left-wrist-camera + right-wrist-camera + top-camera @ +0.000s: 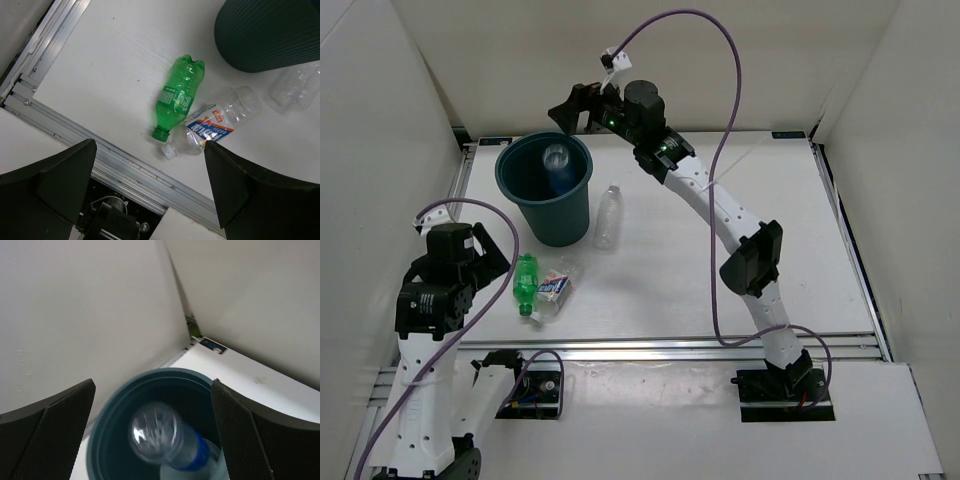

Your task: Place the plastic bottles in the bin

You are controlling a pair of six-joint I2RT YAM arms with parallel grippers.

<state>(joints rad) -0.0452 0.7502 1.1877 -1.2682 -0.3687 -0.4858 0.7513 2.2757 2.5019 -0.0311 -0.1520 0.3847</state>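
Note:
The dark teal bin (556, 218) stands at the back left. My right gripper (576, 108) hangs open just above and behind its rim. A clear blue-labelled bottle (162, 439) sits inside the bin (98, 442), free of my right gripper (152, 386). A plain clear bottle (608, 215) lies right of the bin. A green bottle (526, 283) and a clear bottle with a white-blue-yellow label (555, 290) lie side by side in front of it. My left gripper (494, 254) is open above and left of them. In the left wrist view, the green bottle (177, 95) and labelled bottle (216, 125) lie beyond the left gripper (150, 150).
An aluminium rail (75, 125) runs along the table's near edge, right under my left gripper. White walls enclose the table on the left, back and right. The right arm (720, 215) stretches diagonally over the middle of the table.

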